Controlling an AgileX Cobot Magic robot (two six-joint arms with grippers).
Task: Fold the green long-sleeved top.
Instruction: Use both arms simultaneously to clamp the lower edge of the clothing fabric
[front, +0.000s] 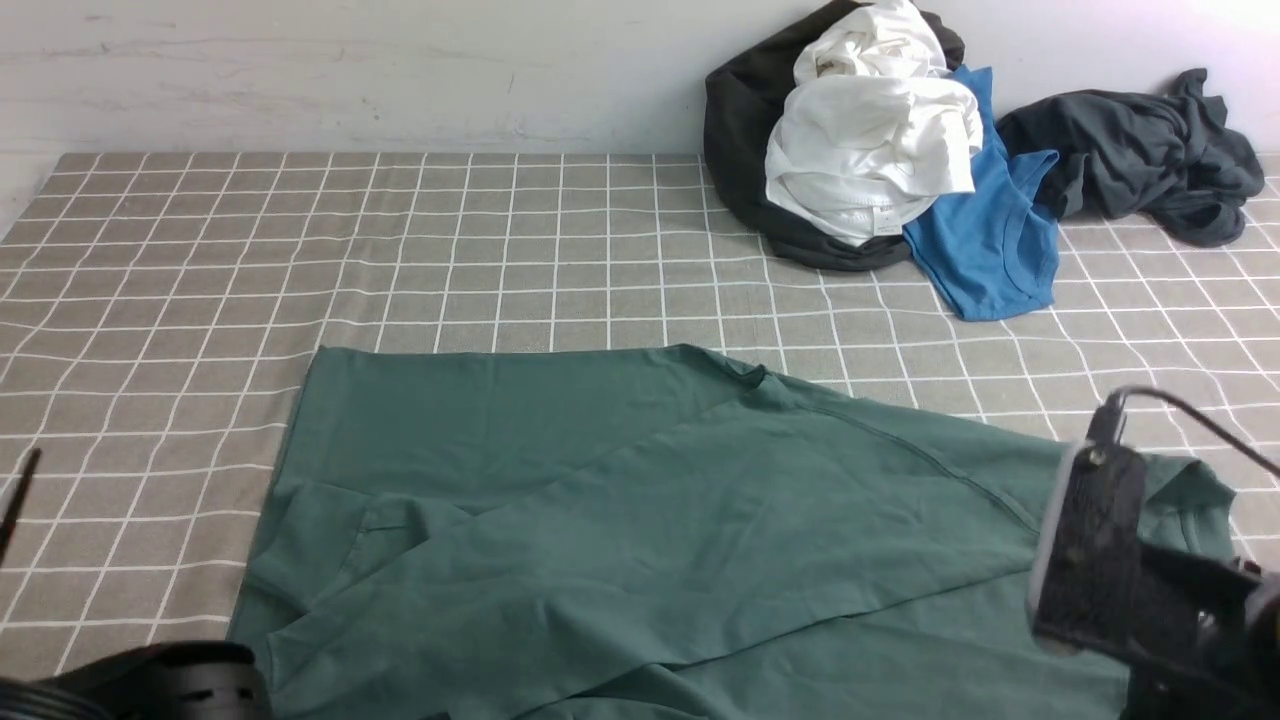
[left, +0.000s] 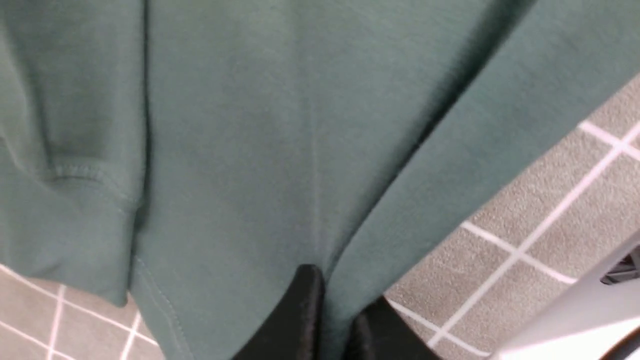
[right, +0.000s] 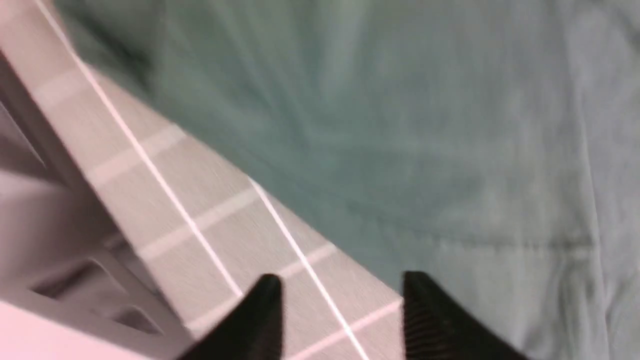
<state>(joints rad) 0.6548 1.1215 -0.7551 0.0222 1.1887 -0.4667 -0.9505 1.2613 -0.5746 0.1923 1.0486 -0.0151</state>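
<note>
So the green top (front: 640, 520) is spread across the lower middle of the front view on the checked cloth (front: 400, 250), and I'd say we're mid-fold: one layer already lies diagonally over the body, with a sleeve bunched at the lower left. The left gripper (left: 334, 325) is pinched tight on a ridge of the green fabric, you can see it squeezed up between the two black fingers (left: 300, 315) in its wrist cam. The right gripper (right: 340, 315) is spread wide with nothing in it, straddling the top's edge with bare checked cloth showing between the tips. My guess is the next move needs the right side to get a matching hold on that edge before both lift and carry the fabric over, otherwise the fold goes skewed. Hard bits: the right wrist cam is badly smeared, so I can't tell if the tips touch anything. The garment's lower part is cut off by the frame, the right arm (front: 1100, 540) covers its lower right corner, and neither gripper's tips show in the front view. The pile of clothes (front: 870, 150) in the upper right sits well apart
</note>
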